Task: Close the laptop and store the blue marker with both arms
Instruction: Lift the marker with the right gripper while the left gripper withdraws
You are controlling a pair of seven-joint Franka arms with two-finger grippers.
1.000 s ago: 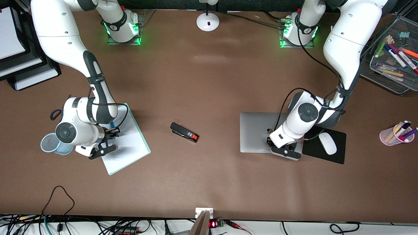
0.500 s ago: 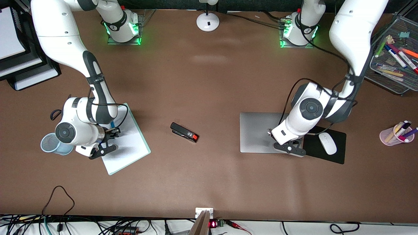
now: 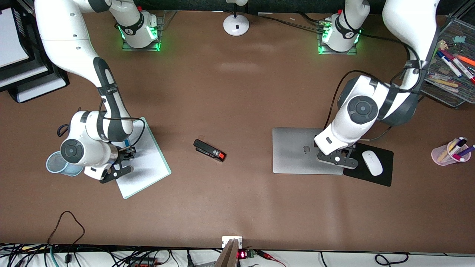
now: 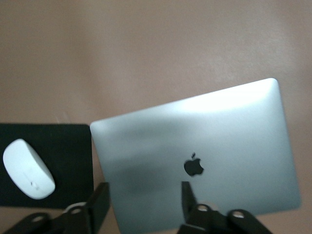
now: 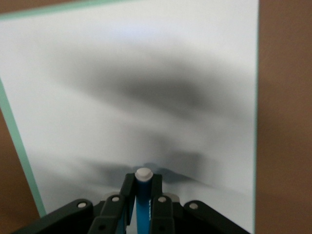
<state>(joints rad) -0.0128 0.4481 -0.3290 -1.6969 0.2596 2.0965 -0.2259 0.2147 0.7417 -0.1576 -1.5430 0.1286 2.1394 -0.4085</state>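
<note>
Brown table [image 3: 237, 92], two white arms reaching in from the bases at the top of the front view.

We see the right gripper [image 5: 141, 195] pinched on the blue marker [image 5: 142, 204], white end pointing out past the fingertips, over a white pad with a green edge [image 3: 148, 167] at the right arm's end of the table. A pale blue mesh cup [image 3: 55, 163] sits just beside that pad, partly under the arm.

We see the left gripper [image 4: 144, 202] with fingers spread, holding nothing, over the edge of the laptop [image 3: 297, 150] next to the black mouse pad [image 3: 384, 172]. Laptop is shut flat, logo up. A white mouse [image 3: 372, 162] lies on the mouse pad.

A black stapler [image 3: 209, 150] lies mid-table between pad and laptop. A pink pen cup [image 3: 451, 152] and a mesh tray of markers [image 3: 445, 89] sit toward the left arm's end.
</note>
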